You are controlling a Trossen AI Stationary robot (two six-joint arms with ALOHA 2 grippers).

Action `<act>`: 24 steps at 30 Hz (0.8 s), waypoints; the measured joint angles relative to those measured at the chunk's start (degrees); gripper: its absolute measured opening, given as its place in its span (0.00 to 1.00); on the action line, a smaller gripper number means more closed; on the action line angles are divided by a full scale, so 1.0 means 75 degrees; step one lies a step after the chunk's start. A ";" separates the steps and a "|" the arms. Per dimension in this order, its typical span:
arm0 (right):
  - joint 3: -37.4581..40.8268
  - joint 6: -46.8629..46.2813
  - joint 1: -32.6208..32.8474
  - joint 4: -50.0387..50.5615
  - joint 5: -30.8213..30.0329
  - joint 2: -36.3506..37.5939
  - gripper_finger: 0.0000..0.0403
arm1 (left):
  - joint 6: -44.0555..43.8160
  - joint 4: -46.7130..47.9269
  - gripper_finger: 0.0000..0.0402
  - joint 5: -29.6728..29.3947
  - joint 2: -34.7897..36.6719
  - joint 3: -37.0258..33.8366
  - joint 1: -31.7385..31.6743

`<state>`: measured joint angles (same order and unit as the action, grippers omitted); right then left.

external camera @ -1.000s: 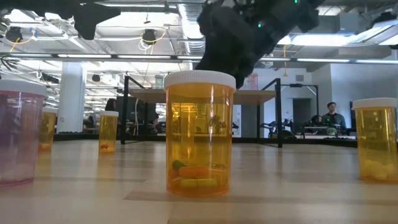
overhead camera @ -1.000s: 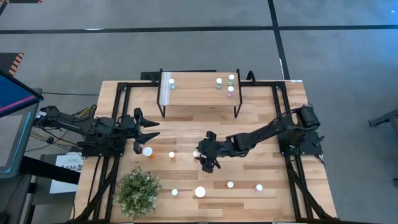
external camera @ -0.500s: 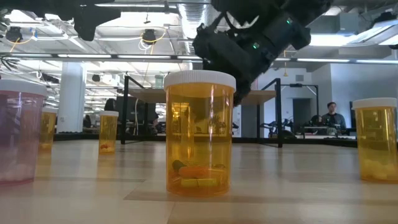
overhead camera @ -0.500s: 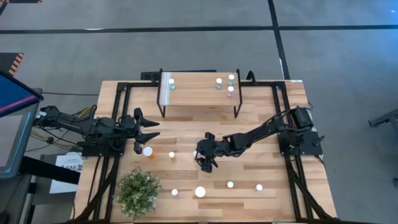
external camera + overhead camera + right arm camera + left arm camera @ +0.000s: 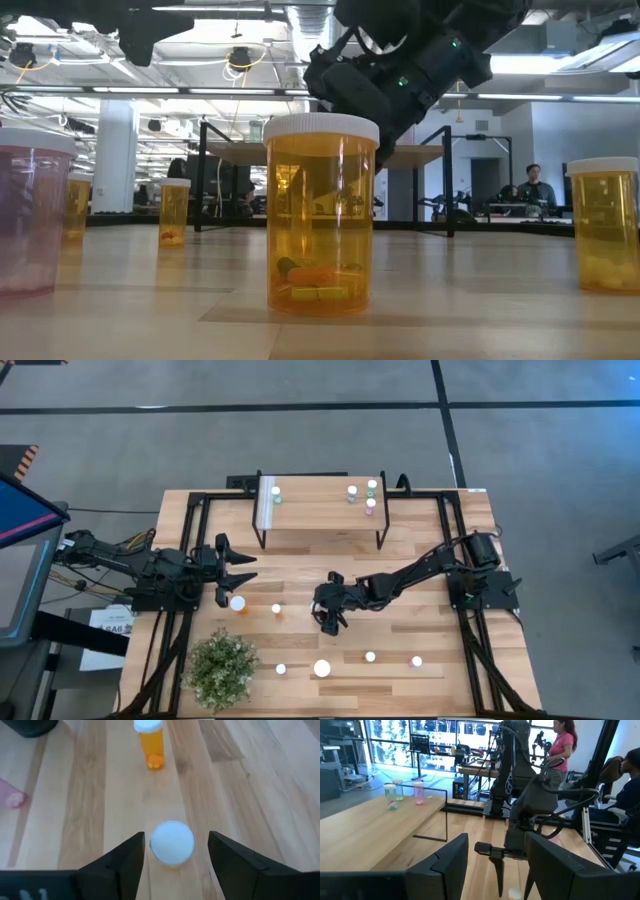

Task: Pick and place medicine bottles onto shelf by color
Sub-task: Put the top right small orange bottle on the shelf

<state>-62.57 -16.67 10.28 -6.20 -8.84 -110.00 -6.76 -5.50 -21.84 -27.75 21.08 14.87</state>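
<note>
A small orange medicine bottle with a white cap (image 5: 172, 844) stands upright on the table. My right gripper (image 5: 176, 851) slants down over it, open, with one finger on either side of the cap and a gap at each. In the high view this gripper (image 5: 325, 617) is at mid-table. A second orange bottle (image 5: 150, 742) stands beyond it. The shelf (image 5: 320, 518) at the far edge carries teal bottles (image 5: 352, 492) and a pink one (image 5: 370, 506). My left gripper (image 5: 238, 565) waits open above the table's left side.
A bushy plant (image 5: 222, 668) stands at the near left. More bottles stand along the near edge, a large orange one (image 5: 322, 668) among them, and one (image 5: 237, 603) stands by my left gripper. Black frame rails run along both sides. People are in the room behind.
My right gripper has sunk toward the table and shifted a little toward its left edge, coming down around the small orange bottle. The bottle has stayed where it was.
</note>
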 joint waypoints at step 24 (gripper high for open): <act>-0.0212 0.0489 -0.0225 0.0105 0.0017 0.0503 0.35 | -0.0024 -0.0009 0.46 -0.0184 0.0000 0.0003 -0.0003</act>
<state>-64.15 -13.00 8.60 -5.41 -8.72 -106.22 -6.94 -5.56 -23.22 -27.75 21.10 14.85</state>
